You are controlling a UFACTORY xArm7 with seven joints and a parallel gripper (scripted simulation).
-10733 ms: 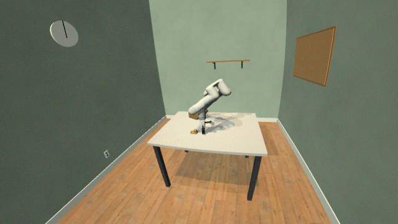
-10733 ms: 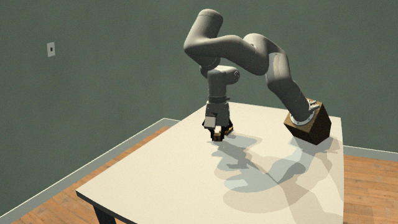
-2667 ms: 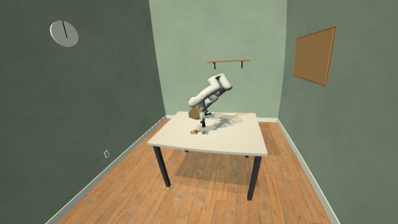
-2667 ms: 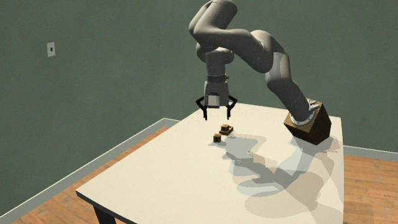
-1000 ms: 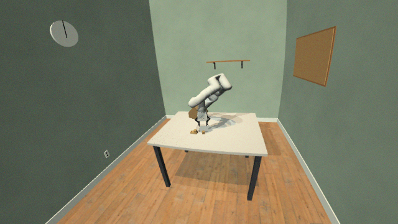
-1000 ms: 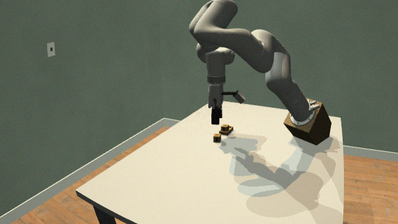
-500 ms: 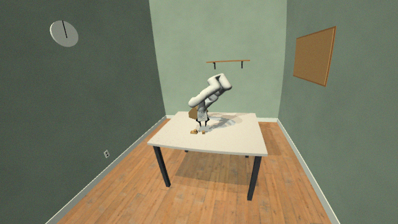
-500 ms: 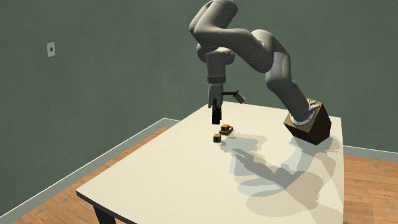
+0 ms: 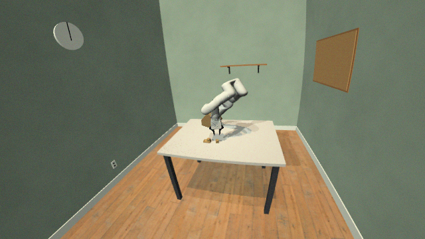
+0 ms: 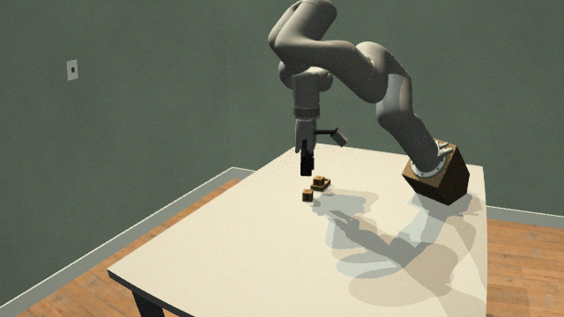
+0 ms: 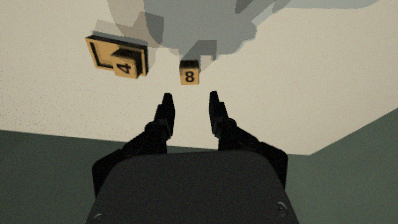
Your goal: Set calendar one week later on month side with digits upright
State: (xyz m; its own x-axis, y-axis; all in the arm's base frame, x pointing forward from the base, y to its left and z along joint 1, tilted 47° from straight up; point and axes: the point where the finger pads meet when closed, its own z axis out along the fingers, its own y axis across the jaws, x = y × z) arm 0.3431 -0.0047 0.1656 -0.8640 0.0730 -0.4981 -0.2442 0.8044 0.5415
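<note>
the end effector [image 9: 216, 133] [image 10: 307, 169] [image 11: 191, 101] hung above the surface [image 9: 232, 149] [image 10: 247, 229] [image 11: 280, 95], pointing down, its two fingers parted partway with nothing between them. in the exterior view the fingers overlapped, so the gap was hidden there; the wrist view showed it. nearest the fingertips in the wrist view, and apart from them, a loose cube [image 9: 217, 141] [image 10: 307, 195] [image 11: 189, 73] stood on the surface, with an 8 on its top face; the mark on a side face was too dark to read. beside it, apart, lay the tray [image 9: 205, 142] [image 10: 326, 185] [image 11: 94, 50], carrying a second cube [image 9: 208, 139] [image 10: 319, 180] [image 11: 126, 67] whose upper face bore a 4, turned sideways in the wrist view. whether that cube stood flat on the tray's floor could not be told. the month's name could not be made out. the arm [image 9: 220, 99] [image 10: 344, 57] was cut off at the exterior view's upper edge; its mounting block [image 9: 206, 121] [image 10: 456, 176] was partly hidden in the top view.
</note>
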